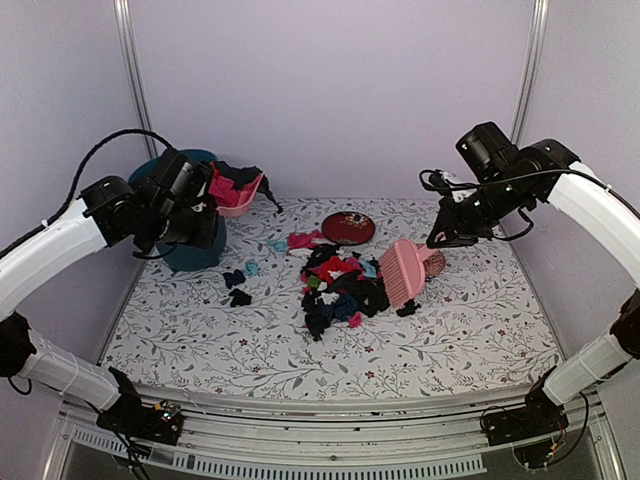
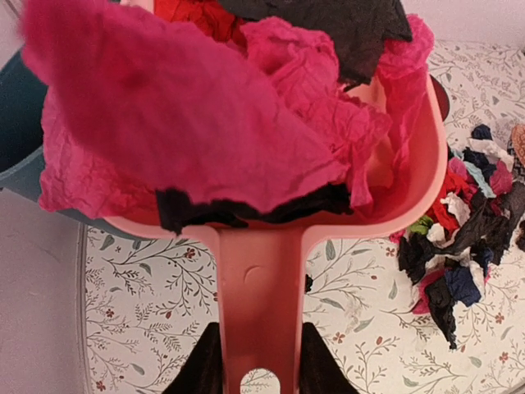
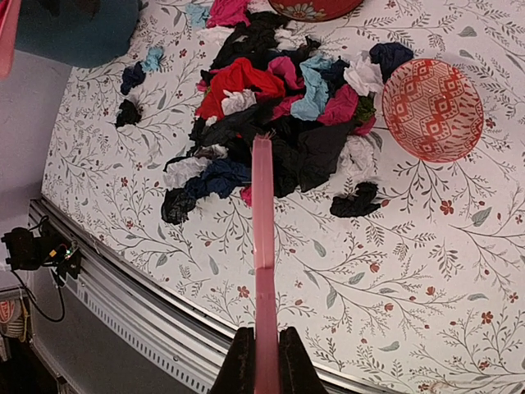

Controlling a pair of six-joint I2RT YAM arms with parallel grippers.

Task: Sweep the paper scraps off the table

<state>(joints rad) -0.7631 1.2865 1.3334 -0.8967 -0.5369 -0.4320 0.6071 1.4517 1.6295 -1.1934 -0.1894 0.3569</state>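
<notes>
1. Top view. Shows the left gripper at the far left, raised just in front of a teal bin and clamped on a pink dustpan heaped with pink and black paper. Shows the right gripper at the far right, closed on the handle of a pink brush, with the brush head at the right edge of the paper scraps. Places that pile in the middle of the table, with a few stray bits to its left, near the bin. Puts a dark-red plate just beyond the pile and a patterned dish just right of the brush.
2. Left wrist view. Shows 2 dark fingers pinched narrow on the dustpan's flat handle. Fills the upper frame with the pan, loaded with crumpled hot pink, red and black paper. Catches the bin's rim at the left edge and the main pile on the table at the right.
3. Right wrist view. Shows the jaws shut tight on the brush, seen edge-on as a thin pink strip reaching the pile. Shows black, red, pink, light blue and white scraps, with the dish just to their right.
</notes>
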